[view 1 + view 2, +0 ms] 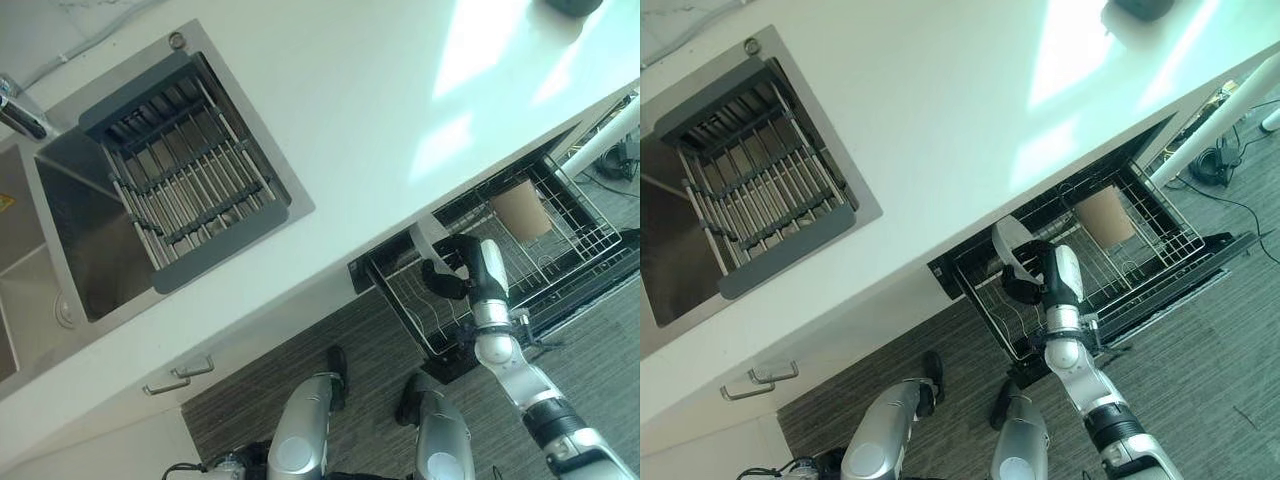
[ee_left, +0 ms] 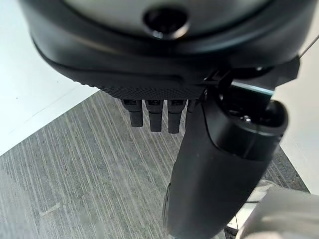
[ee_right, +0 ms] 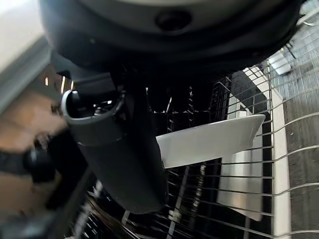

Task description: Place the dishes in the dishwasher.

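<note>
Head views, left eye first: right robot hand (image 1: 462,268) reaches into the pulled-out dishwasher rack (image 1: 560,215), fingers curled round a white plate (image 1: 432,238) held on edge at the rack's back-left corner. On-edge hold probably suits slotting the plate between the tines. A brown cup (image 1: 522,208) sits further right in the rack, well apart from the plate. Rack lies below the overhanging white table (image 1: 350,110), whose edge runs just above the plate, so room overhead looks tight; the open side faces the floor (image 1: 300,350). A sink (image 1: 90,250) with a dish drainer (image 1: 185,165) is set in the table, far from the work.

Right eye view: same layout; plate (image 1: 1012,240) stands at the rack's back, by the table edge.

Left wrist view: left robot hand (image 2: 159,112) hangs over grey floor, fingers straight, holding nothing.

Right wrist view: thumb (image 3: 117,149) pressed against the plate (image 3: 209,139), plate edge among the rack wires, not yet released. Wires crowd both sides; little sideways slack, I judge.
</note>
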Tool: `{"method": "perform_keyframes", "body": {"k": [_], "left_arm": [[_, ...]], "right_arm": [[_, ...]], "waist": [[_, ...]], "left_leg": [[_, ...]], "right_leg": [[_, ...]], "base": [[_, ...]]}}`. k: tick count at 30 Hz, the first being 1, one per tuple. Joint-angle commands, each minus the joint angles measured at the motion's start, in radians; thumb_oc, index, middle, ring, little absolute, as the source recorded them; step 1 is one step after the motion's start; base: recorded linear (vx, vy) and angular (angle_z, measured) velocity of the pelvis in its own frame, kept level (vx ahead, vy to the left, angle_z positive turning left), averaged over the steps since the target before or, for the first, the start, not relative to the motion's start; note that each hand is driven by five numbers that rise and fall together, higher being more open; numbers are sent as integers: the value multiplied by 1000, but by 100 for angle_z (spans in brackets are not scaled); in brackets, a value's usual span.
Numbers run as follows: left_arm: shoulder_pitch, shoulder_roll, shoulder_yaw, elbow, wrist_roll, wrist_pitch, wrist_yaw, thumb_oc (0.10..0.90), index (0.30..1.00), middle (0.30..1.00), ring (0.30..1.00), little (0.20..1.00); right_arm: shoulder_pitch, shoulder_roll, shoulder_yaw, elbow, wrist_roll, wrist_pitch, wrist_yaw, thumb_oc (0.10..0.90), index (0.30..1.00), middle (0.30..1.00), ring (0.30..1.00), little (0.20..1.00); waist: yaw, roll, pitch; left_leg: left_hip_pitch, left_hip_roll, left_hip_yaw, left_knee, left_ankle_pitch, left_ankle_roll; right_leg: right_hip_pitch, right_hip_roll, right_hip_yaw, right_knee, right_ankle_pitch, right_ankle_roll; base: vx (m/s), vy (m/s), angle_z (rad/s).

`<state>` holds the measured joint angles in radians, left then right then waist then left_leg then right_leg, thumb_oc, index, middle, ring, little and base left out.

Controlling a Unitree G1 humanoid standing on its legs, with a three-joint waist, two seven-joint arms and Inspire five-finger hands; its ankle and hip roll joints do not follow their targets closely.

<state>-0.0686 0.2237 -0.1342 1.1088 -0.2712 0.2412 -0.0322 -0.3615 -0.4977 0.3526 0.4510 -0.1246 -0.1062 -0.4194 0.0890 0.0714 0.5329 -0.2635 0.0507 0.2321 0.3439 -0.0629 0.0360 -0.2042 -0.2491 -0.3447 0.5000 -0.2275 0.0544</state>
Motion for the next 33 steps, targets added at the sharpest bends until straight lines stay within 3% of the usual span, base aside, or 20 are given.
{"method": "perform_keyframes", "body": {"k": [1, 2, 3, 4, 6, 18, 19, 20, 22, 25, 29, 33], "left_arm": [[38, 44, -32, 15, -15, 41, -2, 800, 900, 900, 900, 900], [31, 47, -41, 16, -19, 43, -1, 800, 900, 900, 900, 900], [30, 47, -42, 16, -19, 43, -1, 800, 900, 900, 900, 900], [20, 52, -57, 21, -25, 44, -3, 800, 900, 900, 900, 900], [16, 57, -70, 21, -26, 47, -6, 800, 900, 900, 900, 900], [-22, 112, -125, -18, -50, 88, -15, 800, 900, 900, 900, 900], [-26, 117, -132, -29, -57, 98, -12, 800, 900, 900, 900, 900], [-29, 122, -137, -39, -55, 110, -10, 800, 900, 900, 900, 900], [-28, 132, -131, -58, -46, 126, -12, 800, 900, 900, 900, 900], [-21, 133, -125, -65, -47, 124, -9, 800, 900, 900, 900, 900], [-15, 140, -112, -76, -54, 132, -10, 800, 900, 900, 900, 900], [4, 145, -82, -87, -52, 140, 1, 800, 900, 900, 900, 900]], "right_arm": [[-90, -26, -13, -51, -61, 32, -67, 400, 300, 300, 300, 300], [-109, -22, 2, -11, -78, 79, -83, 400, 300, 300, 300, 300], [-111, -21, 5, -5, -80, 80, -87, 400, 300, 300, 300, 300], [-153, -18, 28, 82, -126, 145, -96, 400, 300, 300, 300, 300], [-188, -23, 46, 141, -164, 185, -92, 400, 300, 300, 300, 300], [-344, -96, 156, 412, -227, 447, 87, 400, 300, 300, 300, 300], [-352, -96, 160, 436, -190, 483, 111, 435, 352, 352, 352, 352], [-358, -89, 157, 467, -114, 488, 124, 800, 900, 900, 900, 900], [-366, -79, 127, 457, 8, 458, 183, 800, 900, 900, 900, 900], [-353, -81, 108, 425, 2, 446, 210, 800, 900, 900, 900, 900], [-326, -93, 88, 371, 8, 476, 261, 800, 900, 900, 900, 900], [-266, -125, 36, 217, 43, 469, 230, 800, 900, 900, 900, 900]], "waist": [[19, -18, -13], [25, -17, -13], [25, -17, -13], [35, -13, -13], [44, -9, -13], [84, -1, -13], [87, 0, -13], [90, 4, -13], [92, 4, -13], [86, -1, -13], [72, -9, -13], [49, -20, -13]], "left_leg": [[74, -8, -69, -27, -123, 9], [70, -8, -70, -24, -125, 12], [70, -8, -70, -24, -125, 12], [59, -9, -75, -19, -127, 15], [49, -12, -80, -16, -127, 17], [-54, -29, -121, -7, -108, 33], [-69, -31, -123, -5, -105, 35], [-76, -31, -123, -10, -99, 36], [-74, -32, -121, -17, -96, 37], [-63, -30, -117, -17, -99, 38], [-23, -24, -111, -44, -95, 36], [24, -6, -109, -44, -114, 28]], "right_leg": [[-2, 16, -44, 53, -58, -24], [-4, 15, -46, 52, -56, -24], [-4, 15, -46, 52, -56, -24], [-9, 15, -47, 53, -54, -26], [-15, 15, -46, 54, -53, -26], [-95, 28, -32, 58, -33, -28], [-109, 29, -32, 63, -33, -30], [-116, 30, -35, 60, -29, -31], [-116, 31, -33, 53, -25, -31], [-107, 34, -26, 50, -25, -31], [-75, 46, -13, 22, -19, -27], [-4, 79, 3, -49, -5, -12]], "base": [[18, -9, 8], [11, -7, 9], [23, 0, 12], [23, 7, 8], [22, 6, 5], [-28, -25, 13], [-91, -36, 15], [-87, -35, 8], [-90, -34, 5], [-34, -14, -2], [-20, -10, -6], [-10, -40, -12]]}}
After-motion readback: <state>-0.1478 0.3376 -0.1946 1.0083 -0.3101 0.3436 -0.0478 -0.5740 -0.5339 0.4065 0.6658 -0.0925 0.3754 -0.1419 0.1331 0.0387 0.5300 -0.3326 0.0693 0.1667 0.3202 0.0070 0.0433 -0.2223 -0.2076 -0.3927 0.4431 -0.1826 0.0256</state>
